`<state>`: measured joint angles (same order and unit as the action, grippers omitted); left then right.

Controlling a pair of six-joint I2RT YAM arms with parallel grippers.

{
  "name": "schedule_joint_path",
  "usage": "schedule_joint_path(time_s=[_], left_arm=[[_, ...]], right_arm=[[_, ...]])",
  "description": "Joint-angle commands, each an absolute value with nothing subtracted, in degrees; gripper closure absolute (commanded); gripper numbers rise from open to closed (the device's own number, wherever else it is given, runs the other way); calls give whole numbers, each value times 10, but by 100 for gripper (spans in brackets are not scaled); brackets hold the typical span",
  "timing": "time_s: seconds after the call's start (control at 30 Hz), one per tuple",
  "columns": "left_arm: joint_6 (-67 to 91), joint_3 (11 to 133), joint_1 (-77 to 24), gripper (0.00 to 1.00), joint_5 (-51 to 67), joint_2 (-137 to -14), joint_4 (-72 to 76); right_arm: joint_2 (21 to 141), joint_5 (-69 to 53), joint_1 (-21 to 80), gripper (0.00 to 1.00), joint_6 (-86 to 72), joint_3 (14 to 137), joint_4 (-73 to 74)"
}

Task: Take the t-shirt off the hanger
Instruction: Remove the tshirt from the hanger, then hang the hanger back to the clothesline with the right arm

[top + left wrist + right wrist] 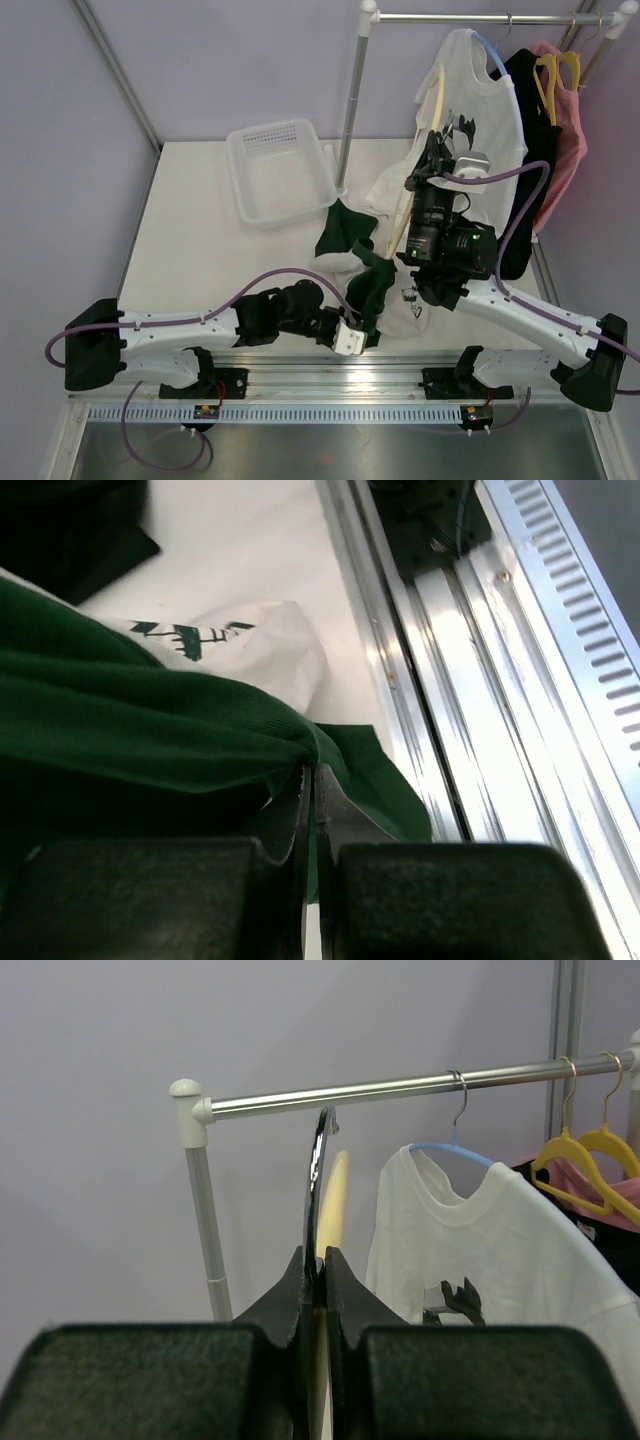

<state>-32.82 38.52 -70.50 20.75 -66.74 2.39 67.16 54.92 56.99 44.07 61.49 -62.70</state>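
A white printed t-shirt with dark green sleeves lies bunched on the white table [200, 240] and stretches toward the front edge. My left gripper [365, 322] is shut on a fold of it near the front rail; the left wrist view shows the jaws [312, 772] pinching green cloth [150, 720]. My right gripper [437, 150] is raised and shut on the metal hook [318, 1150] of a cream hanger [410, 200]. The hanger is off the rail and slants down, with its lower end in the green cloth. How much of the shirt is still on it is hidden.
A white printed t-shirt on a blue hanger [480, 90], a black garment [530, 130] and a pink one [570, 130] on yellow hangers hang from the rail [480, 17]. The white printed cloth [412, 300] on the table is the body of the shirt with green sleeves. A white basket [280, 170] stands back left, next to the rail post [352, 100].
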Motion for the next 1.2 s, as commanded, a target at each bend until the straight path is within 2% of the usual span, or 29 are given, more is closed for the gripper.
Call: schedule_joint_path(time_s=[0.0, 0.03, 0.1, 0.17, 0.3, 0.4, 0.53, 0.57, 0.6, 0.7, 0.77, 0.83, 1.03, 1.13, 1.17], left_arm=[[-362, 398, -732, 100, 172, -702, 15], [-364, 404, -738, 100, 161, -707, 11], [-360, 413, -739, 100, 153, -719, 6], [-352, 424, -739, 100, 139, -727, 1], [-329, 437, -738, 100, 82, -730, 19], [-300, 439, -724, 95, 74, -720, 32], [-281, 446, -698, 76, 82, -707, 34], [-279, 446, -694, 62, 89, -703, 32], [-273, 447, -688, 52, 97, -701, 31], [-260, 450, -662, 30, 128, -685, 28], [-252, 451, -650, 11, 152, -674, 27], [-240, 453, -628, 8, 182, -666, 25], [-188, 466, -548, 9, 311, -642, 17], [-181, 463, -530, 9, 322, -630, 24], [-179, 460, -528, 9, 321, -628, 32]], right_arm=[[628, 549, 548, 100, 440, 639, -595], [621, 549, 541, 100, 407, 641, -565], [602, 532, 512, 100, 347, 664, -415], [596, 489, 467, 100, 195, 707, -236], [606, 455, 431, 100, 155, 733, -159], [624, 426, 418, 100, 133, 759, -109], [635, 370, 406, 100, 107, 788, -61], [639, 357, 404, 100, 105, 791, -55], [640, 350, 403, 100, 100, 794, -51], [644, 331, 397, 100, 96, 810, -38], [649, 313, 390, 100, 92, 825, -28], [659, 294, 377, 100, 84, 849, -7], [702, 179, 310, 100, 40, 899, 30], [730, 121, 268, 100, 19, 931, 43], [744, 66, 255, 100, 12, 939, 47]])
